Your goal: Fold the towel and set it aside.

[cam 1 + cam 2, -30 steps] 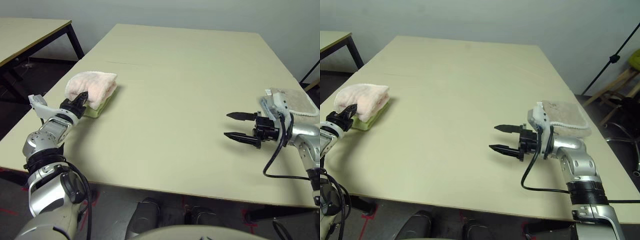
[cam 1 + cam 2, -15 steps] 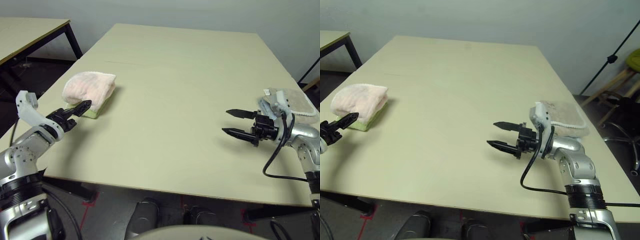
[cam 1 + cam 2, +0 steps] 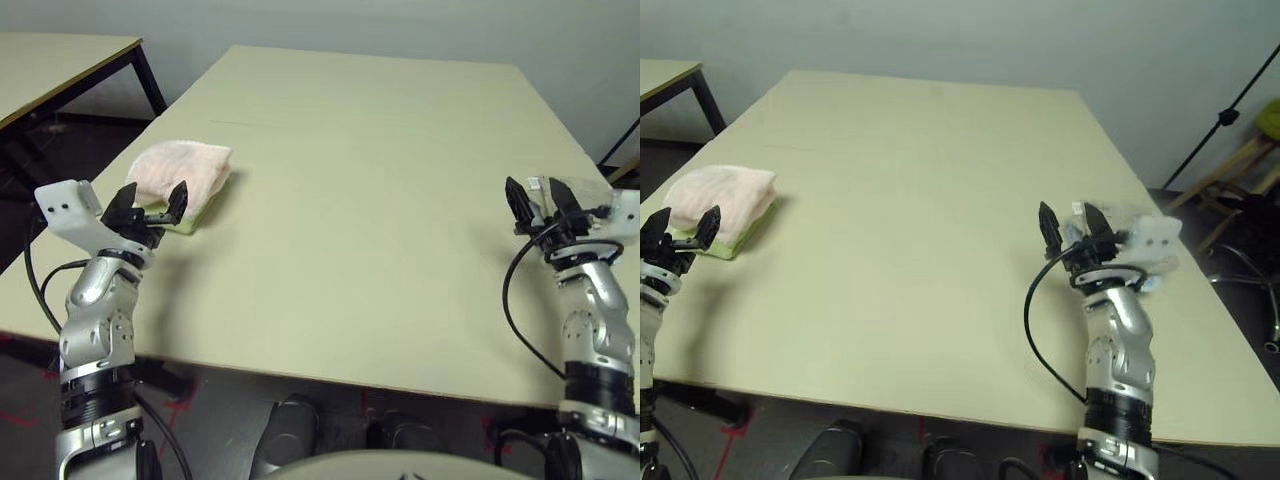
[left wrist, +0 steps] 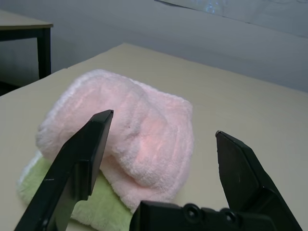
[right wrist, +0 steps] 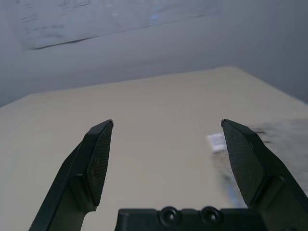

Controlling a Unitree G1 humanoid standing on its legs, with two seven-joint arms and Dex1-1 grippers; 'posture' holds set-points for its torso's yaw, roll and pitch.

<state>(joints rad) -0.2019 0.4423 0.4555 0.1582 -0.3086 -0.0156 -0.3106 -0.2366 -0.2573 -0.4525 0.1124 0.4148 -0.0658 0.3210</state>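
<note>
From the head camera, your towel (image 3: 180,172) sits folded on a green towel (image 3: 198,214) at nine o'clock, left gripper (image 3: 147,203) spread just beside. At three o'clock, right gripper (image 3: 537,201) spread, empty. Left wrist: reach in again and you could snag a fold.

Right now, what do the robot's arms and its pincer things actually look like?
Both arms are jointed silver metal with black rings. The left gripper and right gripper each have two pointed black fingers, a white block behind them, and a black cable looping down the forearm.
</note>
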